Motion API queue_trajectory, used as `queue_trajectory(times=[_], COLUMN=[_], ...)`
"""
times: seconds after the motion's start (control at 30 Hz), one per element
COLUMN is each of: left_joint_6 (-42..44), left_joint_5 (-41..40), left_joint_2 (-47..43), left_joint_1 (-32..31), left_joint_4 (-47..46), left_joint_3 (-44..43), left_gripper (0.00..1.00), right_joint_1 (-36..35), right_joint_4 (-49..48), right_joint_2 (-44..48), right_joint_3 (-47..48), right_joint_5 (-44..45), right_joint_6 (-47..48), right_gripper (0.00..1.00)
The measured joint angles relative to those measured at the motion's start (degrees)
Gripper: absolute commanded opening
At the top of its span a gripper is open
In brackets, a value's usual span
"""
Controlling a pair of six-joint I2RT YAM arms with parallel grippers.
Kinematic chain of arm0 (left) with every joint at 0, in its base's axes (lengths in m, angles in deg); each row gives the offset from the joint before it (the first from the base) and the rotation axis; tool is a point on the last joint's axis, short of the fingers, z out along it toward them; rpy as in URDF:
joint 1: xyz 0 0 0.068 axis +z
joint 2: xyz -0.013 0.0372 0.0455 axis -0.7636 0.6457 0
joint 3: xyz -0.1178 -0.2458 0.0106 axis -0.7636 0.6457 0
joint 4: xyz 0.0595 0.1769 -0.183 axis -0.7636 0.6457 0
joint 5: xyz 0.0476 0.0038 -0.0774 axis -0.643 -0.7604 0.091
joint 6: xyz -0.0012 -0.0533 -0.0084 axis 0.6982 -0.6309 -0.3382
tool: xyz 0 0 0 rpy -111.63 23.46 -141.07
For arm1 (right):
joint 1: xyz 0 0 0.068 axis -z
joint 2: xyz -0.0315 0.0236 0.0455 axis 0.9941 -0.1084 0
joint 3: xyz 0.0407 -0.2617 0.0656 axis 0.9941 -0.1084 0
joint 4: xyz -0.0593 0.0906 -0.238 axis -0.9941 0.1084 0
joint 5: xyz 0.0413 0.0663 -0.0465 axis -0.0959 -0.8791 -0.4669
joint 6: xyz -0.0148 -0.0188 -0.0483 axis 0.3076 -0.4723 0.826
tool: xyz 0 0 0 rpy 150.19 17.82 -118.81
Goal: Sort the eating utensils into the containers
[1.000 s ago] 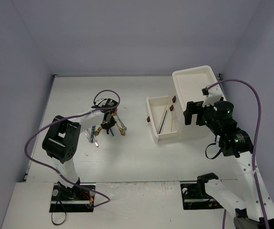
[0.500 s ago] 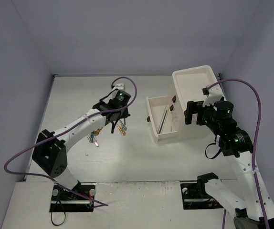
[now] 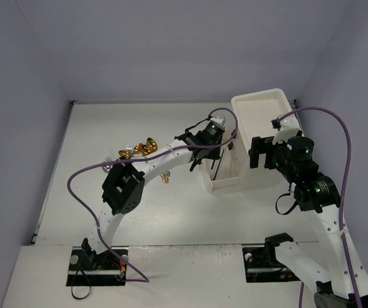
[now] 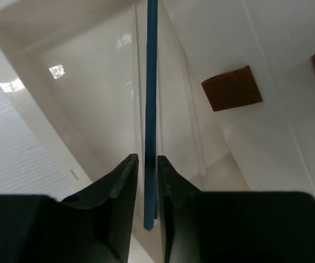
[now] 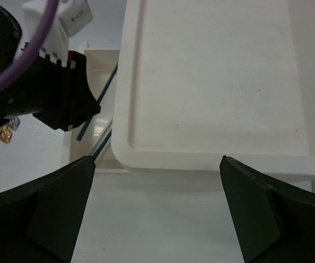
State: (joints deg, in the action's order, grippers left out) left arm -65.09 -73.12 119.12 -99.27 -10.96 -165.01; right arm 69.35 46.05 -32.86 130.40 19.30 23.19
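1. The teal rod point(image 4: 151, 98) stood between your left jaws, above the open low drawer point(image 4: 80, 82), with its far end pointing into the drawer.
2. Your left jaws were almost together around this rod. I cannot tell whether they pinched it or only stood beside it.
3. In the right wrist view two more rods point(image 5: 103, 143) lay inside the same drawer, so I judge that the rods were nearly sorted.
4. The wide upper tray point(image 5: 212, 71) showed nothing inside, as far as it was visible.
5. Your right jaws were spread wide and grasped nothing. They hovered at the near edge of the upper tray.
6. On the counter point(image 3: 171, 212), well apart to the left of the drawers, the gold utensils point(image 3: 140, 148) lay in a small group. The handle end of one lay nearer to the drawers.
7. These pieces were not yet in any container. By my judgement you had only part of the task done, and the spoons and forks were left to sort.
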Motion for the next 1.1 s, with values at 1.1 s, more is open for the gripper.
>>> queue_trajectory(times=[1.1], left_joint_6=[-9.5], left_joint_5=[-12.4], left_joint_2=[-36.6], left_joint_1=[33.0], left_joint_4=[8.2], left_joint_3=[46.1], left_gripper=[0.23], right_joint_1=[-0.7], right_joint_4=[0.0], right_joint_2=[-1.8], right_joint_3=[0.0], right_joint_5=[0.0], right_joint_6=[0.4], right_gripper=[0.96])
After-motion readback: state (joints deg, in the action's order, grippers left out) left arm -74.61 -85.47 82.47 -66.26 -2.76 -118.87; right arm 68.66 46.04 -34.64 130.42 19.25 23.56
